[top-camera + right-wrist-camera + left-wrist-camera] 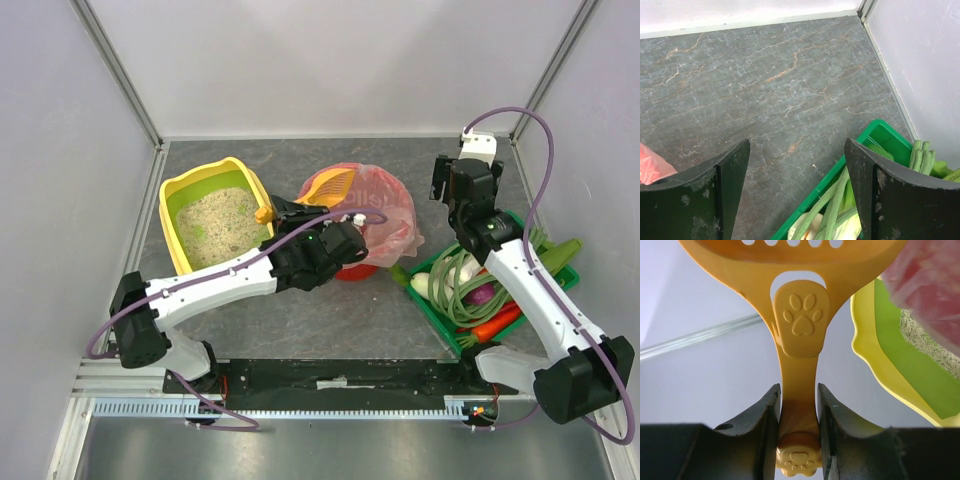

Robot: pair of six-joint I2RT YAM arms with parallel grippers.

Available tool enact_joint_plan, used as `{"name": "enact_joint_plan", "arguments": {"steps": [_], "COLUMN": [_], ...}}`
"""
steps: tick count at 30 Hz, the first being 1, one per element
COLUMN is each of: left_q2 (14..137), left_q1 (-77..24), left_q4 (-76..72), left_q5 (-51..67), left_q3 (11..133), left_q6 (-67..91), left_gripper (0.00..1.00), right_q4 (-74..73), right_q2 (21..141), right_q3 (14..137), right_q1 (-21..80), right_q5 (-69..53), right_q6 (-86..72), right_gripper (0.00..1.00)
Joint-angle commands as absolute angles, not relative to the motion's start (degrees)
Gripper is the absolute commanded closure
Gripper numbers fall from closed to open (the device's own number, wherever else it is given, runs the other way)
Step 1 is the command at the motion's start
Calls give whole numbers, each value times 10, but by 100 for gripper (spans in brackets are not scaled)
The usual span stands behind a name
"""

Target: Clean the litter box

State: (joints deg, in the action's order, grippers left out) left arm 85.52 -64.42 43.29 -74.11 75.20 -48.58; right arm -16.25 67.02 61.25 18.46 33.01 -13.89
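Litter box (190, 195) | bin (385, 225) beside | scoop (330, 185) over bin | vegetable tray (432, 313) apart

Pink-bagged red bin (385, 218), green tray (885, 135) of vegetables, grey marbled table (400, 165)

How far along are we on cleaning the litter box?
Done: nothing I can confirm. In hand: left gripper shut on the orange scoop, its head over the pink-bagged bin, apparently dumping. Left: the litter box holds beige litter; clumps too small to tell. The right gripper is open, idle.
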Motion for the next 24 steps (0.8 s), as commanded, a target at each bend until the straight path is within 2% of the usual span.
{"name": "enact_joint_plan", "arguments": {"steps": [1,3,6,10,12,16,24], "left_q2": [831,834,849,918,936,947,893], "left_q1": [-634,-639,-636,-628,-624,-623,-584], "left_q4": [355,374,433,604,674,709,718], "left_q5": [-768,-731,-695,-636,-594,-525,-394], "left_q3": [759,758,813,980,1018,1053,1071], "left_q6": [-534,-525,-427,-262,-181,-91,57], "left_gripper": [98,98,98,98,98,98,98], "right_q4": [-132,-132,-133,-133,-134,-135,-139], "right_q2": [650,654,651,643,644,647,662], "right_q3": [606,606,609,606,605,611,623], "right_q1": [182,182,183,180,179,178,178], "right_q5": [334,331,332,337,335,333,328], "right_q6": [-147,-149,-147,-146,-146,-140,-135], "right_gripper": [15,15,16,15,15,15,15]}}
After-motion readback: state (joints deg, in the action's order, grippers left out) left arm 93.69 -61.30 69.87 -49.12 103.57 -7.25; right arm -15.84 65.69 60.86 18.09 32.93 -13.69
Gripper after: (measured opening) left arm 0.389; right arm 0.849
